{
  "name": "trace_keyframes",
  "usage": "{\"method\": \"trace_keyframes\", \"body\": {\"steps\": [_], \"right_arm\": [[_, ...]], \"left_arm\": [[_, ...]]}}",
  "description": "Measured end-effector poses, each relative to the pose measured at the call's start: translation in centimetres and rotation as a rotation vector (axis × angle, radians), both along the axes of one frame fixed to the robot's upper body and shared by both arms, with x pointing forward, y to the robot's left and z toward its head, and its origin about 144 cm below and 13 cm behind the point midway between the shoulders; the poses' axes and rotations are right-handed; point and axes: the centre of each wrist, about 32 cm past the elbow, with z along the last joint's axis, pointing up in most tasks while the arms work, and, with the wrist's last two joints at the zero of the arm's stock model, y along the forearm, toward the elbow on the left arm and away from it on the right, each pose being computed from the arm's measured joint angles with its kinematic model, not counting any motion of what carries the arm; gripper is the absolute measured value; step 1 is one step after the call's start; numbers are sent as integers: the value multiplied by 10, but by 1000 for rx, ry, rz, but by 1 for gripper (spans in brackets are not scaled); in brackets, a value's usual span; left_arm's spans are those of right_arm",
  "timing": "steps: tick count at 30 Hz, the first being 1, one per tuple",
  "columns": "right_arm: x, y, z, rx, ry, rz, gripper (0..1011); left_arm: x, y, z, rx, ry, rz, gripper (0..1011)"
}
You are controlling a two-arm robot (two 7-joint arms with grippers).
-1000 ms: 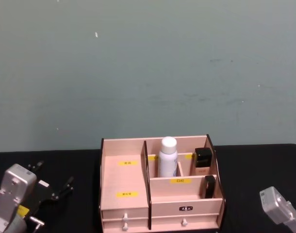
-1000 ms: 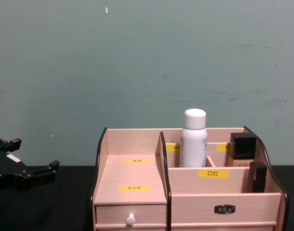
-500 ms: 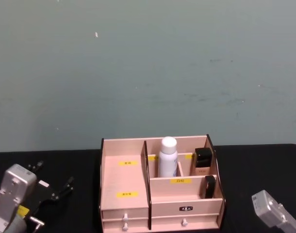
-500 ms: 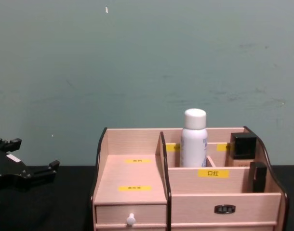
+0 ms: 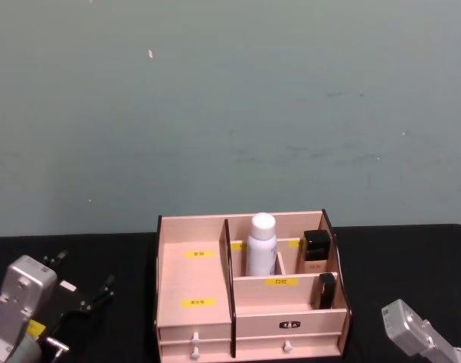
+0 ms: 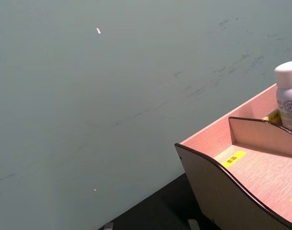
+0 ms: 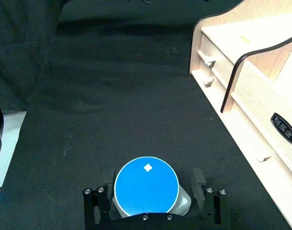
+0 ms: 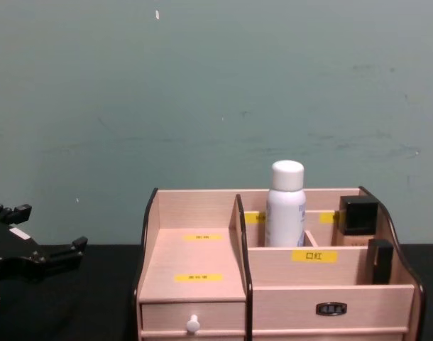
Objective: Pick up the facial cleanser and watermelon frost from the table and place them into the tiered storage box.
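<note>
Blue-lidded round jar (image 7: 146,184) with a translucent white body stands upright on the black worktop (image 7: 112,96), apart from the light wooden tiered storage box (image 5: 187,274) and, judging by the arm's position, to its right front. Which of the two named products it is cannot be read.

Right hand (image 7: 152,182) is directly over the jar, released, one finger on each side of the body; no pressure on the walls is evident.

Left hand (image 5: 85,270) is idle and spread at the worktop's left side.

Handling assessment: the jar looks small, light and rigid. Its smooth plastic sides may slip, so the hold belongs on the body below the lid, squarely across its width.

Surroundings: a white round-capped bottle (image 5: 261,243) occupies a rear compartment, with a black-capped square bottle (image 5: 317,243) and a slim black tube (image 5: 326,290) on the right. The dark-edged dividers and the right wall stand in the transfer path; the left tiers look free.
</note>
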Motion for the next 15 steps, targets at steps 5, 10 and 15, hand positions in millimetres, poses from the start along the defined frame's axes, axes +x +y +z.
{"method": "trace_keyframes", "body": {"steps": [5,10,15], "right_arm": [[1,1,0,-5,4,-2,1000],[1,1,0,-7,5,-3,1000],[1,1,0,-7,5,-3,1000]], "left_arm": [[0,0,0,0,0,0,1001],[0,0,0,0,0,0,1001],[0,0,0,0,0,0,1001]]}}
